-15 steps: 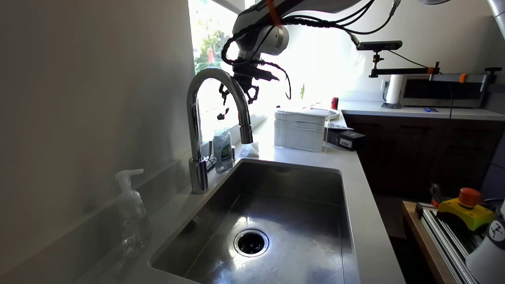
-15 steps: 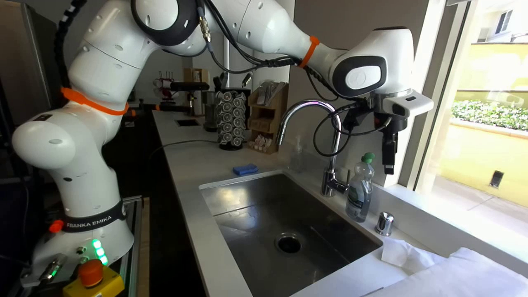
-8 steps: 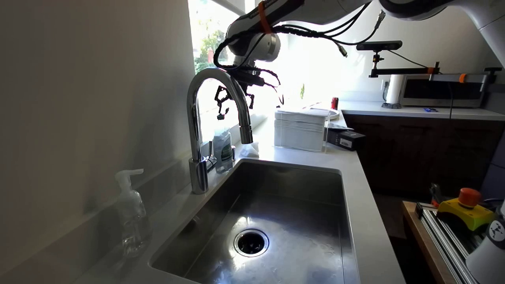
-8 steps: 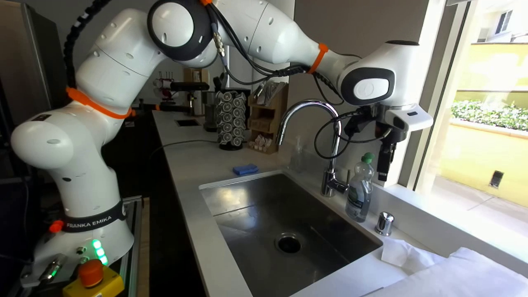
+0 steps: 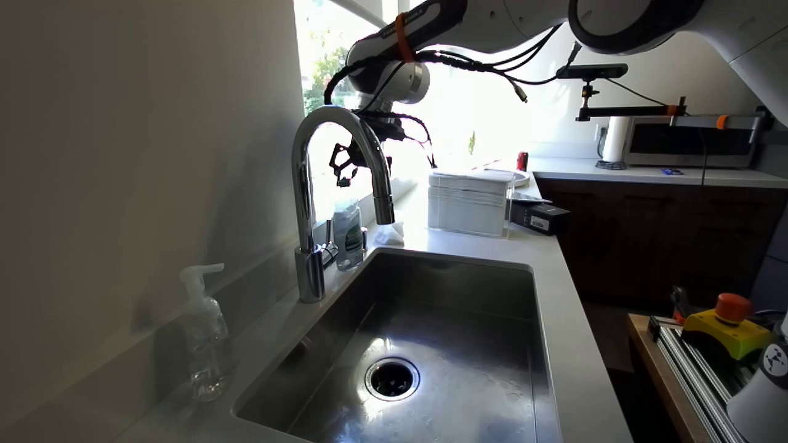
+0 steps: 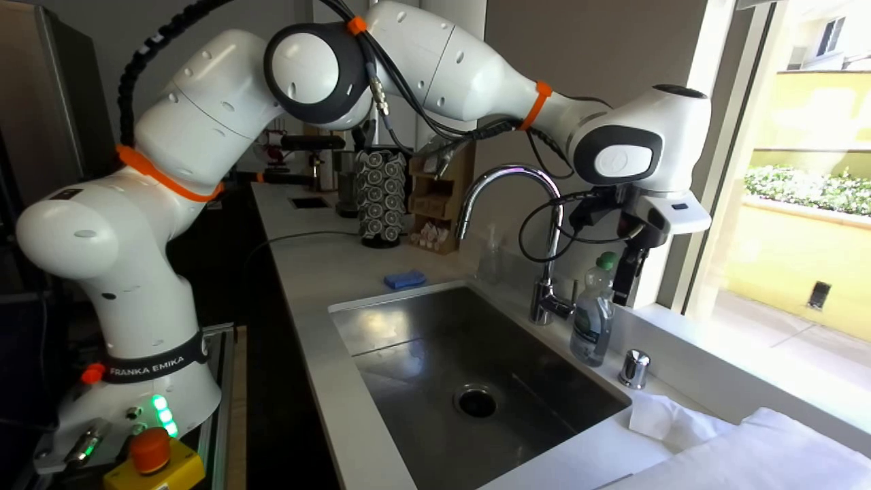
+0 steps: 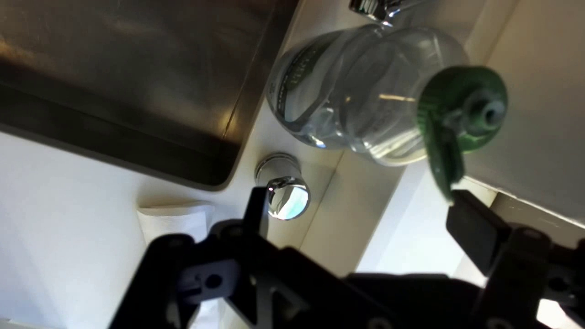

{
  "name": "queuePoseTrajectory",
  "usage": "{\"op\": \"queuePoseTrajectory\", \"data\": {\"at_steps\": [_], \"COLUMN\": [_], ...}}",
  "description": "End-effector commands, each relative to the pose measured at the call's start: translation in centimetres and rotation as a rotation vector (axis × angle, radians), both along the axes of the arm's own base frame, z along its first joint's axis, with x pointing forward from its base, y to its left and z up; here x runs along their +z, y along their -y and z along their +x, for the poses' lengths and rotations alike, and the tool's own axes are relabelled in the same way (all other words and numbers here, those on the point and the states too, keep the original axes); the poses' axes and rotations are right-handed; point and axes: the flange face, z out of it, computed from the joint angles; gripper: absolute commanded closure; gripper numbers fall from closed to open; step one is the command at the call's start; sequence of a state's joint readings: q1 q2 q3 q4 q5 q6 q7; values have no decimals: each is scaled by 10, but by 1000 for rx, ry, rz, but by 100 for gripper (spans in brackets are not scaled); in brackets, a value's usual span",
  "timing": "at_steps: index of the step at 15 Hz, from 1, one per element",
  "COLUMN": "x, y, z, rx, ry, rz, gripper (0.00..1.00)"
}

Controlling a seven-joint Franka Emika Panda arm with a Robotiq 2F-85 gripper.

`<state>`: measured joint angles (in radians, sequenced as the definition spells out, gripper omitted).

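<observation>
Jaws wide, the black two-finger gripper [image 7: 363, 220] should squarely straddle the clear curved plastic bottle [image 7: 361, 91] below its green plastic flip-cap [image 7: 450, 98].

So there's one robot arm [image 6: 408, 44] wearing three orange bands [image 6: 535, 107], and its one gripper [image 7: 365, 221] has two fingers [image 7: 477, 235]. I see one green-capped bottle [image 7: 361, 91] and one pump bottle [image 5: 206, 344], so two of those. It's just one sink [image 5: 468, 344], one drain [image 5: 392, 378], one faucet [image 5: 305, 203] and one stubby chrome cylinder [image 6: 635, 369]. Also one blue sponge-looking block [image 6: 405, 279], one red can [image 5: 522, 161], one microwave [image 5: 689, 144], one paper towel roll [image 5: 617, 140] and one emergency stop button [image 5: 732, 307]. There's one rack [image 6: 380, 240] full of round pods [image 6: 375, 194] too, but those are way too small and packed for me to count.
</observation>
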<state>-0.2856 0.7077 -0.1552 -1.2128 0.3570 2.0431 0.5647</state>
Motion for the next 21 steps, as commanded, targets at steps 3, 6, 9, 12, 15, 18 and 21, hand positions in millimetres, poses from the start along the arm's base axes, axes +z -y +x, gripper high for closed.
{"op": "queuePoseTrajectory", "data": {"at_steps": [3,6,9,12,15,18,21], "x": [-15,-21,-24,-26,-29,-33,-38], "y": [0,-2,-3,0,4,9,10], "z": [11,13,14,13,13,13,13], "rx": [-54,-66,-87,-118,-166,-204,-231], "ry": [-36,-53,-82,-100,-100,-104,-113], "rz": [95,123,145,175,206,236,266], "gripper": [0,0,0,0,0,0,0]}}
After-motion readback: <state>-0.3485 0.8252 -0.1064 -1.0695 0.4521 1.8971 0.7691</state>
